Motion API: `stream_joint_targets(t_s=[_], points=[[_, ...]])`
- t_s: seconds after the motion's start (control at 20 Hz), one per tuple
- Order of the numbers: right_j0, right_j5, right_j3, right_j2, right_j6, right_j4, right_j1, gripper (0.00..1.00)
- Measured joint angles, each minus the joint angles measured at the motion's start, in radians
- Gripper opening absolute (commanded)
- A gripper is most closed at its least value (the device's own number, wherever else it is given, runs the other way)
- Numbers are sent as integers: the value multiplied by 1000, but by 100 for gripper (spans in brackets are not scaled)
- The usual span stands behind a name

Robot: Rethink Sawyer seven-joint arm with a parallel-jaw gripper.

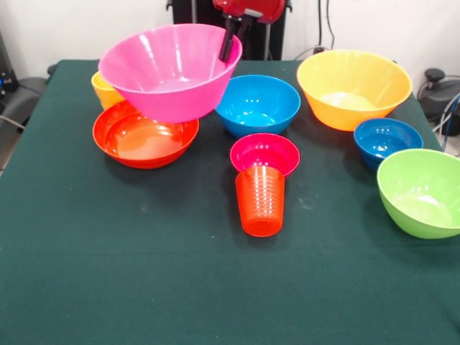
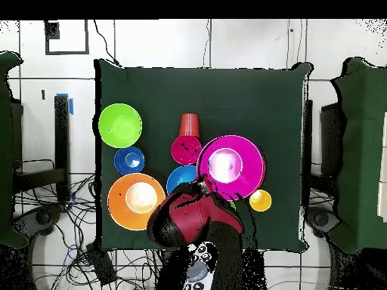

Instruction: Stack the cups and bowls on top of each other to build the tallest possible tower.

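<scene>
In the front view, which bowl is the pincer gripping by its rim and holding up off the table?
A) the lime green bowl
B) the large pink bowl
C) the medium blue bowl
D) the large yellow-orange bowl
B: the pincer clamps the rim of the large pink bowl, which hangs tilted above the red-orange bowl; the other bowls sit on the table.
</scene>
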Motion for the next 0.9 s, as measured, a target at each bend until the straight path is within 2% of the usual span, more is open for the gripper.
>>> stream_joint_targets(t_s=[0.25, 0.4, 0.65, 0.7, 0.9], points=[[13, 0, 1, 6, 0, 0, 1, 0], [59, 0, 0, -15, 1, 0, 10, 0], [174, 0, -7, -79, 12, 0, 33, 0], [233, 0, -15, -115, 22, 2, 49, 0], [324, 0, -28, -168, 56, 17, 75, 0]])
